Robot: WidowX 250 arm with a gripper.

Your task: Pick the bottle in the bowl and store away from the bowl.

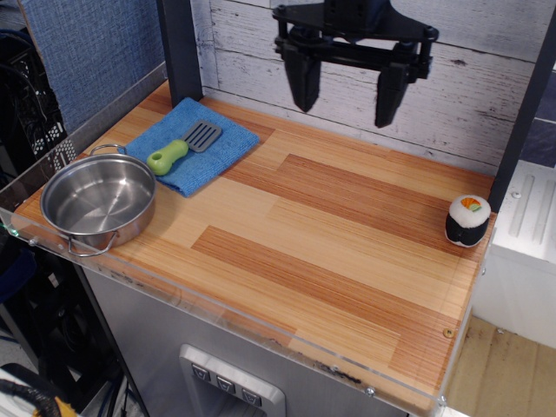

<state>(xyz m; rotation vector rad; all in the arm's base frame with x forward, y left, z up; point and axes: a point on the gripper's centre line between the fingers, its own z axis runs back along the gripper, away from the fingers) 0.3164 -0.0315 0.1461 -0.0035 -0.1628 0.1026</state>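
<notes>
The bottle (467,221) is seen standing on the bench (330,234) at 3 o'clock, well apart from the bowl (97,205). The end effector (346,94) is held wide open and empty at 12 o'clock.

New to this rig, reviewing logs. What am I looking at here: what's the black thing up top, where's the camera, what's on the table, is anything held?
One fixed camera looks down at a wooden table from the front and above. The black thing at the top is the robot arm's gripper: two fingers pointing down, spread apart, holding nothing. At the far left sits a shiny steel bowl, empty. Behind it lies a blue cloth with a green-handled spatula on top. The plush sushi roll, the task's "bottle", stands upright at the table's right edge, far from the bowl and not touching the gripper.
</notes>
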